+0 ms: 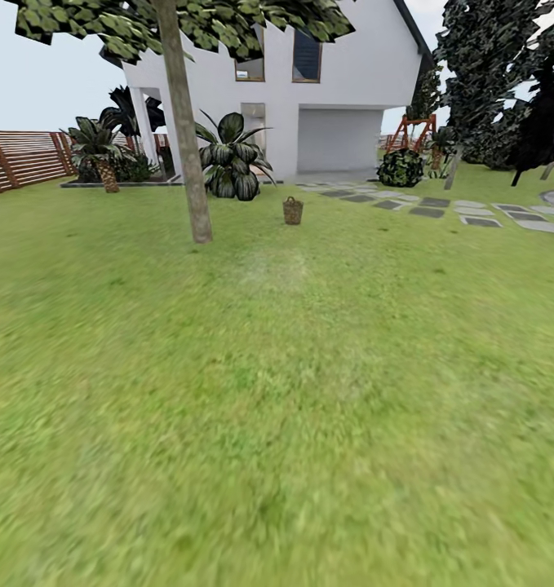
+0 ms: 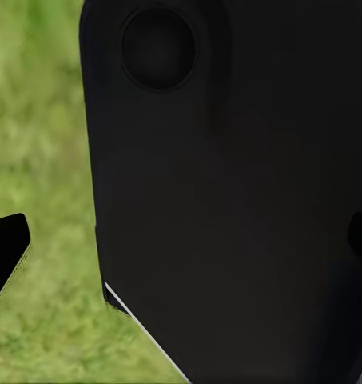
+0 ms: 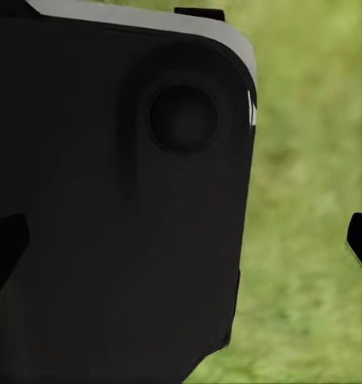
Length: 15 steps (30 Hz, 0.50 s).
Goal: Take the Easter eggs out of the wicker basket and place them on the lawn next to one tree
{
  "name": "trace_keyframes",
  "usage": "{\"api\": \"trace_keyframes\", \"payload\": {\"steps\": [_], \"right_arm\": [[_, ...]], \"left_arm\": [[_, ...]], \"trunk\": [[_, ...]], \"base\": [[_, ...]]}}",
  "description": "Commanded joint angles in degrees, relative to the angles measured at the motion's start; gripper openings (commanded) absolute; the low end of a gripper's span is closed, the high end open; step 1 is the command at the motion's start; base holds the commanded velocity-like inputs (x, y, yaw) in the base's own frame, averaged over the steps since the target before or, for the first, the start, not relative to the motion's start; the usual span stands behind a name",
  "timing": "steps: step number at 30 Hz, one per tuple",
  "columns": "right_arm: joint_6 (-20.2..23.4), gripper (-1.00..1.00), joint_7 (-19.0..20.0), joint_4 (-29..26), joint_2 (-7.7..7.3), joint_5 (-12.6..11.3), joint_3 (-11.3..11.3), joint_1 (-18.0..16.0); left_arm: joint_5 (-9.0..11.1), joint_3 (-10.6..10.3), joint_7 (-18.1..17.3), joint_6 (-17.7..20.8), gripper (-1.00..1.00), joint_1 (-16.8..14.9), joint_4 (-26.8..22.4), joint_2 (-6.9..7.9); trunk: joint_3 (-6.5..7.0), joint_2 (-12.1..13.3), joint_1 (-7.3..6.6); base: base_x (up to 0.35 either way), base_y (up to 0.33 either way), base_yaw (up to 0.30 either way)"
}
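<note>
Wicker basket (image 1: pixel 292 210) upright on lawn (image 1: pixel 293 391), near tree (image 1: pixel 187 147).

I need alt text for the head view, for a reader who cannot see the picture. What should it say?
A small brown wicker basket stands far off on a wide green lawn, a little to the right of a pale straight tree. Behind them are a white house, leafy plants, a stepping-stone path and a brown slatted fence.
</note>
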Motion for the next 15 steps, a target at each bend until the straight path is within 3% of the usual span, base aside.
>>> {"api": "trace_keyframes", "payload": {"steps": [1, 15], "right_arm": [[-0.2, 1.0, 0.0, 0.0, -0.01, 0.1, 0.2, 0.0], [-0.2, 1.0, 0.0, 0.1, -0.01, 0.1, 0.1, 0.0]], "left_arm": [[0.0, 0.0, 0.0, -0.1, 1.0, 0.0, 0.0, -0.01], [0.0, 0.0, 0.0, -0.1, 1.0, 0.0, 0.0, -0.12]], "trunk": [[-0.04, 0.0, 0.03], [-0.04, 0.0, 0.03]], "base": [[0.34, 0.0, 0.0], [0.339, 0.0, 0.0]]}}
